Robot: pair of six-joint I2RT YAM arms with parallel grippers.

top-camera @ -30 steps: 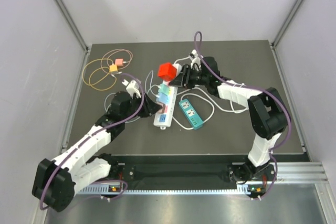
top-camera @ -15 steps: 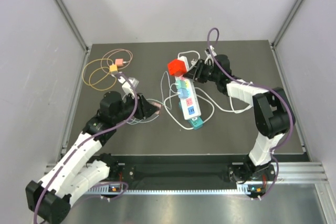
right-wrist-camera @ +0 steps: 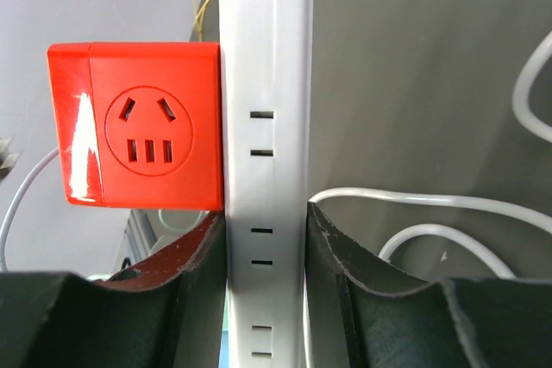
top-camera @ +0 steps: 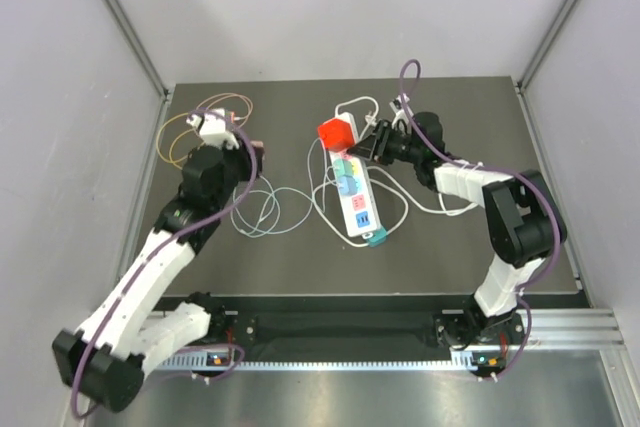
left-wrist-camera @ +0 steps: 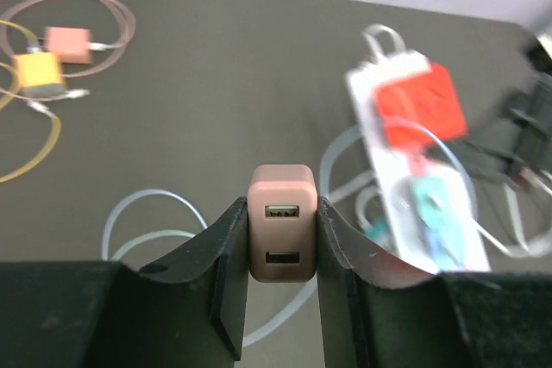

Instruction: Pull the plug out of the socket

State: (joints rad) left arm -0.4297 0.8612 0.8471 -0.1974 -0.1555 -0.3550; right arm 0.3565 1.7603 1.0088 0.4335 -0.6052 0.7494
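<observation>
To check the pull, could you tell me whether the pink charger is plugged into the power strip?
No, the left gripper holds the pink charger clear of the power strip.

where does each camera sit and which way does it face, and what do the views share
top external: fixed above and behind the bases, looking down on the table; left arm and right arm show whole.
left wrist: on the left arm, facing across the table past the left end effector gripping the pink plug; only its fingers show.
right wrist: on the right arm, close on the power strip clamped in the right end effector; only its fingers show.
shared: all three show the red adapter.
</observation>
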